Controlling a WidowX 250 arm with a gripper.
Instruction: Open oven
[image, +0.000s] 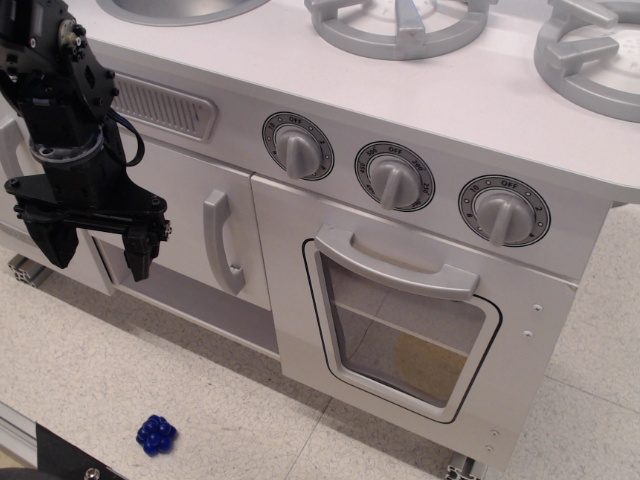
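- Jaws: the gripper (97, 250) hangs pointing down, its two fingers apart with nothing between them. It stands well left of the oven (405, 330), in front of the cupboard face and clear of it as far as can be told.
- Cupboard door (190, 225): just left of the oven, plain white, with a vertical grey handle. Not the target.
- Oven: white compartment at the lower front of the toy kitchen, door shut and flush with the frame. Its rounded clear window (405, 335) shows a white shelf inside.
- Handle (400, 262): a wide horizontal grey bar across the top of the oven door, standing proud of it. Judged the only sound grasp point; take it near the middle, fingers above and below the bar.
- Handling, judged: a light, rigid door, probably hinged at the bottom edge, so it should swing down and outward. Smooth plastic may slip under a loose grip.
- Knobs (397, 180): three dials in a row above the oven, close over the handle. Risk of striking them on approach.
- Floor: a small blue object (156, 434) lies below and left of the oven, out of the way.
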